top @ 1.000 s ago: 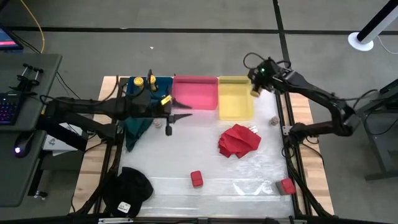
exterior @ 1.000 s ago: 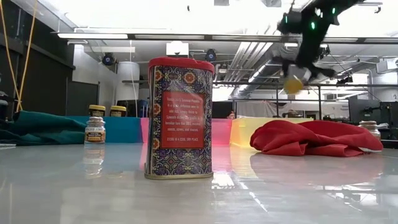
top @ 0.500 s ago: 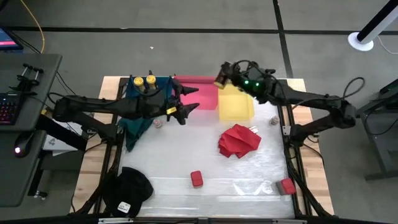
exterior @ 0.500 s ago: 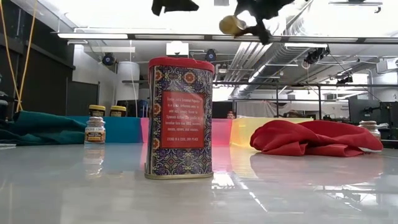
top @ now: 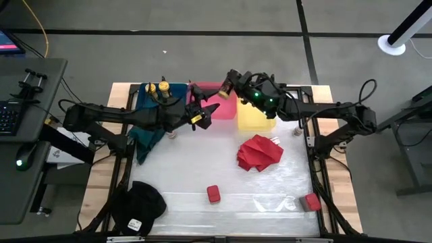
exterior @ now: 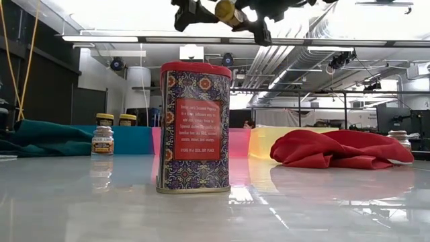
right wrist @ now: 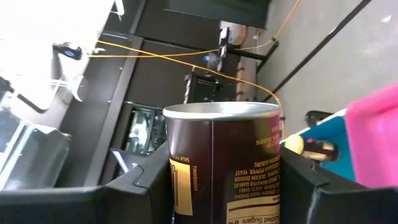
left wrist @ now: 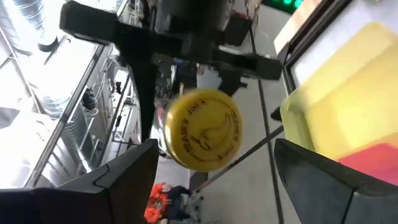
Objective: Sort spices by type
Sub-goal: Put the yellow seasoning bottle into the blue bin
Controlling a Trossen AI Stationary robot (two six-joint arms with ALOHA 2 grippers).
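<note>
Above the pink bin [top: 210, 101], the right gripper [top: 227, 84] pinches a yellow-lidded jar [left wrist: 202, 129]; the left gripper [top: 204, 112] faces it, fingers spread wide and empty.

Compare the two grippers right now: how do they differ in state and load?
The right gripper is shut on a yellow-lidded jar; the left gripper is open and holds nothing. In the high view, the right gripper reaches in from the yellow bin side, the left from the blue bin side. Both are raised over the pink bin, facing each other.
</note>
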